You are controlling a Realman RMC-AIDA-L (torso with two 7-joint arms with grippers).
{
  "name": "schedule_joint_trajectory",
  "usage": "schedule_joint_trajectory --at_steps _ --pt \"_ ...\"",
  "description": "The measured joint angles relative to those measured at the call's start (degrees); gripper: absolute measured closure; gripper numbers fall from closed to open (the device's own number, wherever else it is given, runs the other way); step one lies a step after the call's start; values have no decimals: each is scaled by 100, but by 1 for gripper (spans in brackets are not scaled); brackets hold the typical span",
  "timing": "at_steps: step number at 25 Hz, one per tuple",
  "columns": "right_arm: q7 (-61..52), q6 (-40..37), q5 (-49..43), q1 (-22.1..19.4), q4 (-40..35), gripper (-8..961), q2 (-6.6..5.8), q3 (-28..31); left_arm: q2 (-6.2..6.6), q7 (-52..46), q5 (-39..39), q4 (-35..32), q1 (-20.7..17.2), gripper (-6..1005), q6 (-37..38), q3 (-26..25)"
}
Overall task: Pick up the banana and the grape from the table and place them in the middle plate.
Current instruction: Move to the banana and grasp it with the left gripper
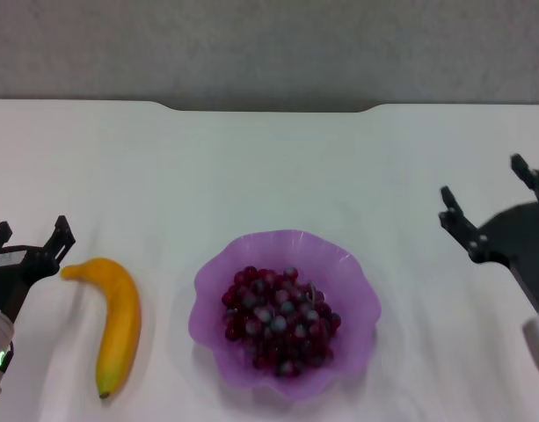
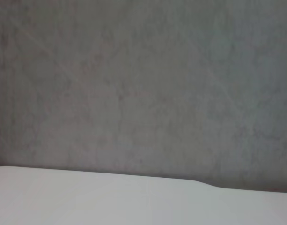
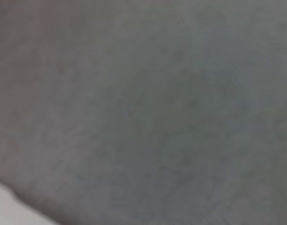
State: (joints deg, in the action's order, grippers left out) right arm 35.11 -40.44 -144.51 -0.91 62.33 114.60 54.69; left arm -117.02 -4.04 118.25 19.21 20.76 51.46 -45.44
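Just right of left hand (image 1: 32,237): banana (image 1: 117,326), apart.

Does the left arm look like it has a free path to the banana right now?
Probably yes. The left gripper sits just beside the banana, near its far end, jaws open and empty, with bare table between them. The grape already lies in the middle plate, out of the way.
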Motion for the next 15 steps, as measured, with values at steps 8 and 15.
schedule_joint_trajectory --at_steps 8,15 --pt "-2401 -2076 -3 817 -2451 61 11 -415 -14 -26 5 -18 39 109 32 11" --pt "-4618 -2538 -23 1779 -4375 87 10 -787 -41 67 2 -39 69 108 89 8"
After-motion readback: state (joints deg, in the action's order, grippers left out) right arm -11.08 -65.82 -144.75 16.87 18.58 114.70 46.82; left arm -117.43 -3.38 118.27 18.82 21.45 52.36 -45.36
